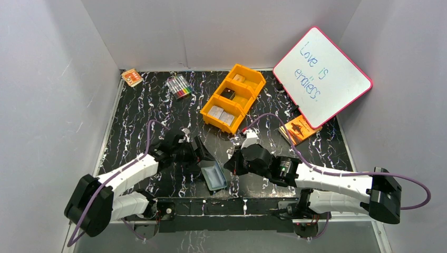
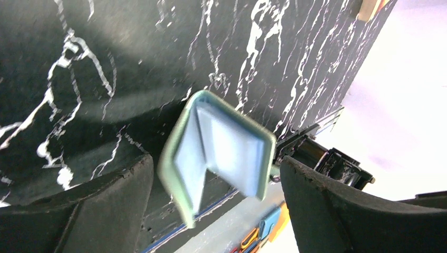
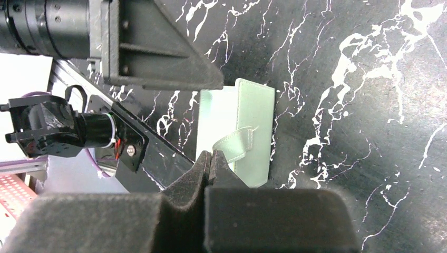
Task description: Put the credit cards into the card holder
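The card holder [image 1: 214, 176], half open near the front edge of the black marbled table [image 1: 153, 105], looks light and floppy (flaps may fold shut), best pinched at an outer edge. The left gripper [image 2: 216, 166] hangs wide open over it; the right gripper [image 3: 208, 158] is closed by its strap [image 3: 237, 142]. The thin credit cards [image 1: 221, 113] sit farther back in the orange tray [image 1: 257, 80], white walls [image 1: 211, 31] close around.

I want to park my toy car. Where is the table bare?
Bare table: left, between the markers and the left arm; right, between the orange book and right arm. Crowded: middle, from orange tray to card holder.
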Robot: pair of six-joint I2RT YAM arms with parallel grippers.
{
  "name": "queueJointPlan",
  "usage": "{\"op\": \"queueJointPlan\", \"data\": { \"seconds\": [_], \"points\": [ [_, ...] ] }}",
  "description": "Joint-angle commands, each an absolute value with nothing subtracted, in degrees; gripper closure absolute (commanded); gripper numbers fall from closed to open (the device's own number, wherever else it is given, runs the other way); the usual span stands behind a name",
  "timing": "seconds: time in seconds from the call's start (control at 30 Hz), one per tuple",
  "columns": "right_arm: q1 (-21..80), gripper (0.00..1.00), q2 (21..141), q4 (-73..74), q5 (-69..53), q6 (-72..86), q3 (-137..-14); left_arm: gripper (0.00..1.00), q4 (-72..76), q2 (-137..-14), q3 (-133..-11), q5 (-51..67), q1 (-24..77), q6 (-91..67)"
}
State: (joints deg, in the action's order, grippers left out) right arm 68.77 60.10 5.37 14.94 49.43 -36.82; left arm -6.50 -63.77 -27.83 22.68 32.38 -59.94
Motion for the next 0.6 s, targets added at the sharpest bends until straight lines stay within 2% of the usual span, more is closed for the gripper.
{"op": "queueJointPlan", "data": {
  "seconds": [0.0,0.33,0.57],
  "points": [
    [69.8,1.00,58.1,0.9,18.3,51.4,-36.3,0.14,-6.5,-67.1,-33.5,23.1,32.6,-57.5],
    [70.0,1.00,54.9,2.4,23.5,53.5,-34.6,0.15,-14.1,-63.2,-32.9,17.6,32.6,-54.9],
    [70.0,1.00,54.9,13.4,30.0,58.4,-34.0,0.17,-14.4,-60.8,-29.5,17.4,32.6,-55.5]
  ]
}}
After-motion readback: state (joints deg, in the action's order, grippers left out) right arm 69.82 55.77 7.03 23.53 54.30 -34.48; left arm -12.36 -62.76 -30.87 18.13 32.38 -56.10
